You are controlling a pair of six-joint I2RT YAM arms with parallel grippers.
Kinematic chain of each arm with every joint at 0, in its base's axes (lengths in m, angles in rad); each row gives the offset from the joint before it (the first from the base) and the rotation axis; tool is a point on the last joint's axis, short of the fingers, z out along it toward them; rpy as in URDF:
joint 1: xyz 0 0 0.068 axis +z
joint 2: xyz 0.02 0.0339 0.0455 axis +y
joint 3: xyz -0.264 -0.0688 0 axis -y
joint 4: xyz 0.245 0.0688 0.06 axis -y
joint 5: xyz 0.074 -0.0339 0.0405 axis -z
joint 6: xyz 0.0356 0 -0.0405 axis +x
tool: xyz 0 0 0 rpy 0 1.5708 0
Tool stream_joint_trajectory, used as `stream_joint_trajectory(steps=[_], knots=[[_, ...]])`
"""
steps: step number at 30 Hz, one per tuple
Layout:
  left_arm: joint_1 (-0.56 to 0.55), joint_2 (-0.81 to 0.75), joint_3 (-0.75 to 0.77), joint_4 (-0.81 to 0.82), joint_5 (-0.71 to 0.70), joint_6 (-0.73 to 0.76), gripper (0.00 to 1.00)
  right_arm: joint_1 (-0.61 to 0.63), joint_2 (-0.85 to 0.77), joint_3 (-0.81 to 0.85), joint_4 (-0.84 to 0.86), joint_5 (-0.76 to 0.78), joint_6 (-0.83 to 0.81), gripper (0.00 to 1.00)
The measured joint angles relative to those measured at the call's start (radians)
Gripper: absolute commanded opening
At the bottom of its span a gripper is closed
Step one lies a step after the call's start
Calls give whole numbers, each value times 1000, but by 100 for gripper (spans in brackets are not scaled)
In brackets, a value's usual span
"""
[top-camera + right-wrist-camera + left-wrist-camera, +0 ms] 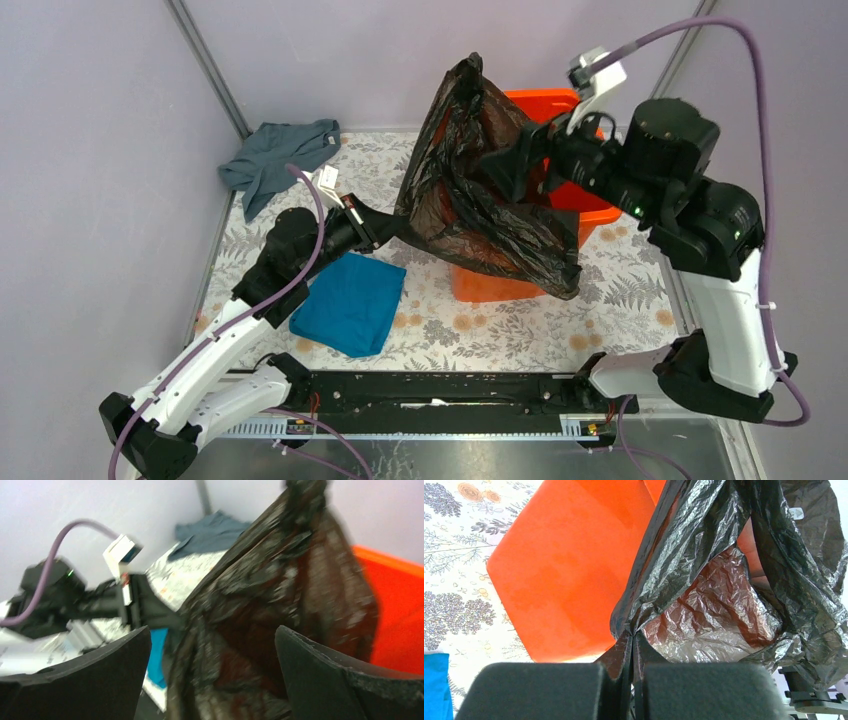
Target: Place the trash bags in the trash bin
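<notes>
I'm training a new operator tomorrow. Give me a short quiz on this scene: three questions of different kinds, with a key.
1. True or false: the left hand is shut on an edge of the black trash bag.
2. Which hand stands open? A) left hand B) right hand
3. Fill in: the folded cloth lying left of the orange trash bin is ____.
Key: 1 true; 2 B; 3 blue.
</notes>
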Motion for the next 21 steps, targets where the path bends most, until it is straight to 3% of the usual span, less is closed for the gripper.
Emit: stream_joint_trajectory(steps=[4, 7, 16, 19, 21], knots=[[0, 0, -14, 8, 0, -11, 0, 136, -11, -66, -39, 56, 12, 100], [0, 0, -19, 8, 0, -17, 0, 245, 46, -69, -82, 193, 7, 100], [0, 0, -20, 8, -1, -34, 0, 506, 261, -115, -101, 919, -132, 93], [0, 3, -20, 9, -1, -39, 0, 529, 228, -203, -14, 1027, -197, 83], [0, 10, -20, 10, 0, -40, 0, 539, 192, -262, 48, 1061, -230, 64]])
